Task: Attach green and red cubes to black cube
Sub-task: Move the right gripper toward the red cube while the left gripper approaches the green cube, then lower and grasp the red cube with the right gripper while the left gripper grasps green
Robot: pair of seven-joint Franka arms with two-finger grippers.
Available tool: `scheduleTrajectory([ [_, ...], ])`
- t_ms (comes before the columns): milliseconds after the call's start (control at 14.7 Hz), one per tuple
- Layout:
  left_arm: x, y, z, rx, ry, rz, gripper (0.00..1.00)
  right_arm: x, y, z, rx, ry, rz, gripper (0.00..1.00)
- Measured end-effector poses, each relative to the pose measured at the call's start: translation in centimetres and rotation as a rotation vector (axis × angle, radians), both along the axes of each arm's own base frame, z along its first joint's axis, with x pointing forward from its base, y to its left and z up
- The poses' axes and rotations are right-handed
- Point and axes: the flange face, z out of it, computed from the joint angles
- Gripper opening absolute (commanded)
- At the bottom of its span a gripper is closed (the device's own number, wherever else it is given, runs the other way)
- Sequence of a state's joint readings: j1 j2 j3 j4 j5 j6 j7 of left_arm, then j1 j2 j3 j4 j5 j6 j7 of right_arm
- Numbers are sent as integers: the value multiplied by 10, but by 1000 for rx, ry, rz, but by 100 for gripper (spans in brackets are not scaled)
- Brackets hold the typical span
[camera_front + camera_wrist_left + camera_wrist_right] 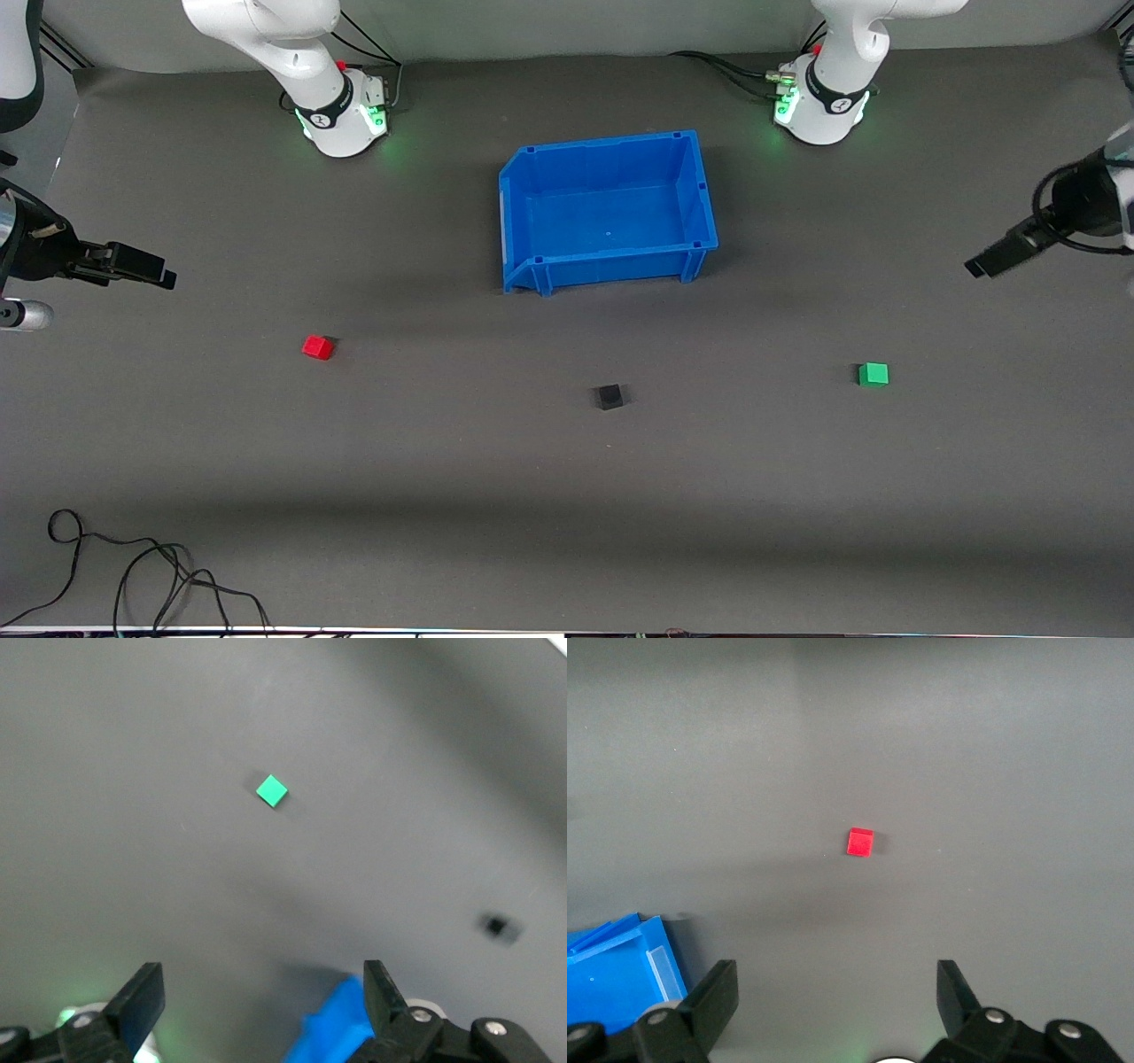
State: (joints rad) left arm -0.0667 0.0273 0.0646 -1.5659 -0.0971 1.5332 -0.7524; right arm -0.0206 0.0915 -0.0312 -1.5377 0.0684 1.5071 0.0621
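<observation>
The red cube [317, 347] lies on the grey table toward the right arm's end. The green cube [873, 374] lies toward the left arm's end. The black cube [609, 396] lies between them, slightly nearer to the front camera. My right gripper [165, 276] hangs open and empty in the air over the table's right-arm end, apart from the red cube [859, 842]. My left gripper [976, 265] hangs open and empty over the left-arm end, apart from the green cube [272, 790]. The left wrist view also shows the black cube [499, 925]. Both pairs of jaws stand wide apart with nothing between them.
An empty blue bin [602, 143] stands mid-table between the arm bases, farther from the front camera than the cubes; it also shows in the left wrist view [337, 1028] and in the right wrist view [611, 974]. A loose black cable [133, 576] lies at the near edge.
</observation>
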Motion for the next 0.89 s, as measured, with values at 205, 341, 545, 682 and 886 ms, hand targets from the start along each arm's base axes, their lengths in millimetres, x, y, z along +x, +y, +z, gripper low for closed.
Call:
scheduleTrajectory([
  [205,12,38,-13,-90,30,316,100,0,0,-27,2,45,-1,99],
  [341,20,62,-31,-125,75,468,100,3,0,-57,3,72,-4,99],
  [545,39,88,-77,-161,130,623,100,7,-1,-111,1,90,-11,99],
  [682,49,98,-118,-194,141,692,100,11,-2,-148,-1,102,-16,99],
  [886,50,112,-186,-246,123,799,100,20,-3,-200,-4,133,-20,99],
])
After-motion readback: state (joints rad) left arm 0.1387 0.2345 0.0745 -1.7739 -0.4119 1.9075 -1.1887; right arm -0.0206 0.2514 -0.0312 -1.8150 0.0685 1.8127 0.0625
